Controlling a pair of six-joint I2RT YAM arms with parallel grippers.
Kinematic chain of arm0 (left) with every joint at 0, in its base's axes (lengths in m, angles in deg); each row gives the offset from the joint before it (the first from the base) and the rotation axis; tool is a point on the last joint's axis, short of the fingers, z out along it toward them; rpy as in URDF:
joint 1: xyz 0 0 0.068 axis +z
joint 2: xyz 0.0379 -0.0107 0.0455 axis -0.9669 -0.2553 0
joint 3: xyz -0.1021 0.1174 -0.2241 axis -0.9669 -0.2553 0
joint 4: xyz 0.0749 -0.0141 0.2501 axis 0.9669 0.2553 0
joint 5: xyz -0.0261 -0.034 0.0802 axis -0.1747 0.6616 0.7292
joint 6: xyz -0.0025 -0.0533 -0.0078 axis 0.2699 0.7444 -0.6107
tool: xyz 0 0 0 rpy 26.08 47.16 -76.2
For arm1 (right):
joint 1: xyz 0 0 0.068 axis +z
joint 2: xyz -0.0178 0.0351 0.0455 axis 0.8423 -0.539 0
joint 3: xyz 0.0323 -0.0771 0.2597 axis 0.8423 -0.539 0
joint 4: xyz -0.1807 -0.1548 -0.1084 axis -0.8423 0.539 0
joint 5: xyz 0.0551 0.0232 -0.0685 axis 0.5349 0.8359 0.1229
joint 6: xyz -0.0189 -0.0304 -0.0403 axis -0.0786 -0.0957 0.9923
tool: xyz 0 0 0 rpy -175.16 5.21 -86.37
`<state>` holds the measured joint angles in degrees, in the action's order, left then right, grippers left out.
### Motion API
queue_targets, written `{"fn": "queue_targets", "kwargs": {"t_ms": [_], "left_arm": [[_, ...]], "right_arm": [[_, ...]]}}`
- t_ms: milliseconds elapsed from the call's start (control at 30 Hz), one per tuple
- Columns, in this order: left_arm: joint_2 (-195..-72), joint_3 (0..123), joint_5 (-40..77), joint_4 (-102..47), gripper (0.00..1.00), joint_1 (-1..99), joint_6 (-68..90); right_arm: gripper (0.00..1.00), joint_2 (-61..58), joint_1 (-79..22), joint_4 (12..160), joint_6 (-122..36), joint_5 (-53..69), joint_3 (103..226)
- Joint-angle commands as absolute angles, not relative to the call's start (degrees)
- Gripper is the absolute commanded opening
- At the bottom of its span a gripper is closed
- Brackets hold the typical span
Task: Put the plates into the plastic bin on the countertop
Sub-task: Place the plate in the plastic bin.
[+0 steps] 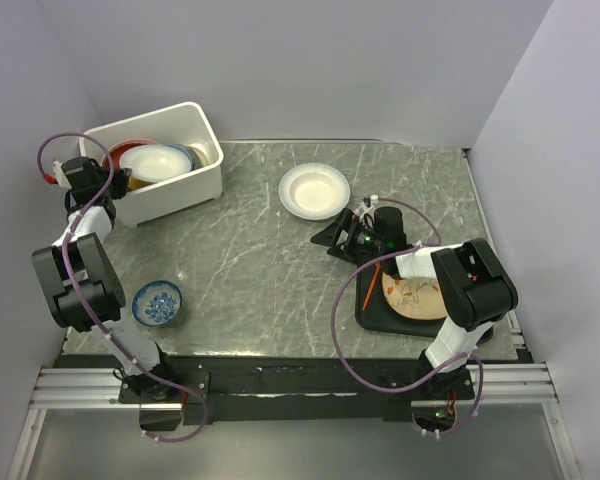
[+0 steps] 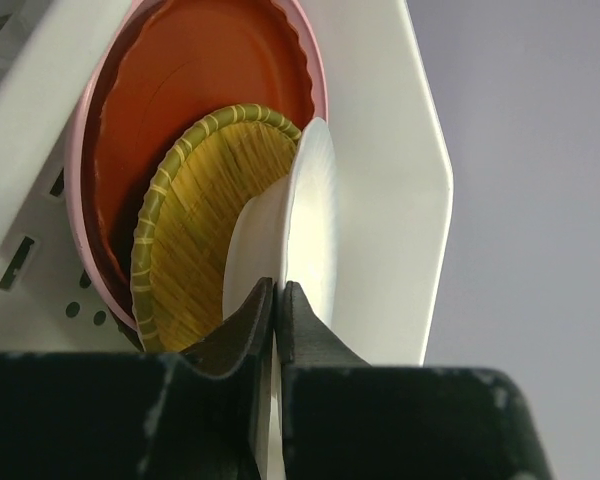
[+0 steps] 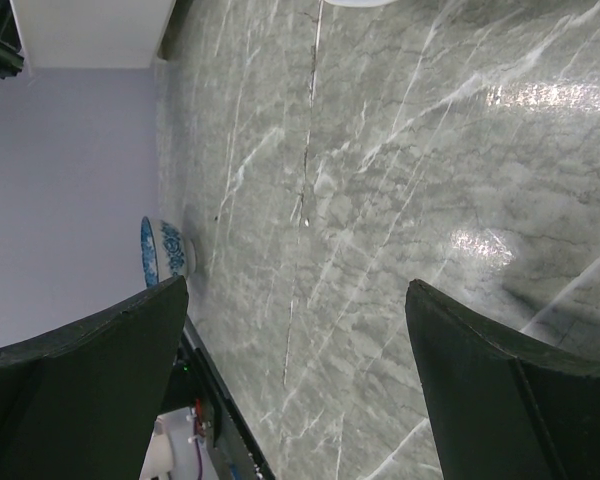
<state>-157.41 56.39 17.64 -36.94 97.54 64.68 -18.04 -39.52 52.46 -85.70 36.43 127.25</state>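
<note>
**Figure: left arm at the plastic bin, right arm waiting over the countertop.** Read every position from the plastic bin (image 1: pixel 170 190).

- **Left arm.** Your left gripper (image 2: pixel 277 310) reaches in over the bin's left wall. Its jaws are clenched on the thin rim of the white plate (image 2: pixel 315 230), whose edge runs down between the two fingers.
- **Plates in the bin.** The white plate is inside the bin. It nests against the woven yellow plate (image 2: pixel 200 220), with the red-orange plate (image 2: pixel 200 70) and the pink plate (image 2: pixel 75 200) behind it.
- **Why the grip is on the rim.** The rim is probably the only part of a plate thin enough for these fingers. The pinch likely keeps the plate from sliding until it rests on the stack, so letting go appears to be the step in hand.
- **Right arm.** Your right gripper (image 3: pixel 298 288) hangs well to the right of the bin. Its jaws are spread wide, with only bare countertop (image 1: pixel 260 250) between them, presumably ready for the next pick.
- **Plates outside the bin.** A second white plate (image 1: pixel 314 190) lies on the countertop right of the bin, between the bin and the right gripper. The cream plate (image 1: pixel 412 298) lies farthest from the bin on the black tray (image 1: pixel 380 318), so two plates remain to be moved.
- **Not part of the task.** The small bowl (image 1: pixel 157 302) sits on the near side of the bin.
</note>
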Motion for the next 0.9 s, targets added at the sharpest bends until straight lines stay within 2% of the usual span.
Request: {"fn": "queue_targets", "kwargs": {"t_ms": [0, 100, 133, 200, 233, 333, 633, 867], "left_arm": [[-156.61, 57.15, 17.32, -41.08, 0.1, 97.8, 65.6], [-156.44, 57.15, 17.75, -40.46, 0.19, 97.8, 65.43], [-156.26, 57.07, 17.93, -40.37, 0.27, 97.88, 65.34], [-155.47, 56.8, 18.89, -40.11, 0.35, 97.89, 65.43], [-155.03, 56.37, 19.16, -40.37, 0.47, 97.89, 65.34], [-153.63, 56.36, 19.95, -39.85, 0.66, 97.88, 65.08], [-147.83, 56.01, 21.18, -39.49, 0.88, 97.8, 63.32], [-142.21, 57.15, 19.16, -40.02, 0.94, 97.8, 62.18]], "right_arm": [[0.96, -18.81, -39.01, 50.83, -85.47, 37.05, 129.11], [0.96, -18.81, -39.02, 50.83, -85.47, 37.13, 129.02], [0.96, -18.81, -39.02, 50.74, -85.38, 37.14, 129.02], [0.96, -18.72, -38.93, 50.65, -85.47, 37.14, 128.93], [0.96, -18.72, -38.93, 50.74, -85.47, 37.22, 128.94], [0.96, -18.64, -38.93, 50.74, -85.47, 37.14, 128.76], [0.97, -18.37, -38.93, 50.39, -85.73, 37.14, 128.5], [0.97, -17.93, -38.75, 50.39, -85.65, 36.96, 128.32]]}}
